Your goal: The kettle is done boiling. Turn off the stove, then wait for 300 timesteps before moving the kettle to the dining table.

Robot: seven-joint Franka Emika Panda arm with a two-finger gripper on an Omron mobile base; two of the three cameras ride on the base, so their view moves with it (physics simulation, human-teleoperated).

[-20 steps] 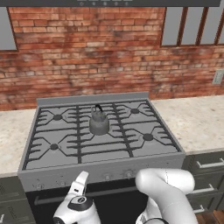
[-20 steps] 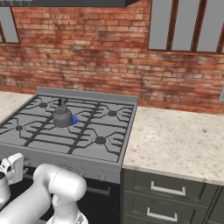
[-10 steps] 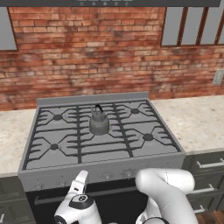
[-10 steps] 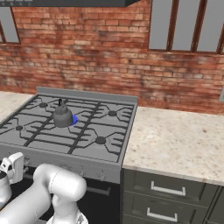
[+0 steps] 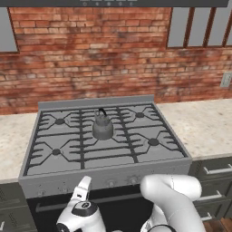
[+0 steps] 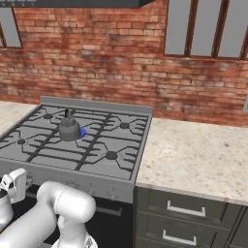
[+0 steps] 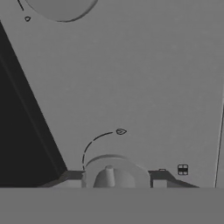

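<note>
The kettle (image 5: 103, 127) (image 6: 69, 128), squat grey metal with a dark arched handle, stands on the centre grate of the stove (image 5: 105, 174) (image 6: 99, 183). A small blue flame (image 6: 82, 131) shows beside its base. My gripper (image 5: 84, 182) (image 6: 17, 183) is low at the stove's front panel, left of centre. In the hand view a round grey knob (image 7: 116, 171) sits between my fingertips (image 7: 72, 177), and both tips touch its sides. The gripper (image 7: 116, 177) is shut on that knob. The dining table is out of view.
Beige stone counters (image 5: 206, 124) (image 6: 193, 155) flank the stove, with drawer cabinets (image 6: 186, 210) below. A brick wall (image 5: 113, 54) rises behind. More knobs (image 5: 132, 180) line the front panel, and another knob (image 7: 61, 6) lies at the top of the hand view. The dark oven door (image 7: 17, 131) is alongside.
In the base views the arm, kettle and stove stand as before. No earlier hand view is given.
</note>
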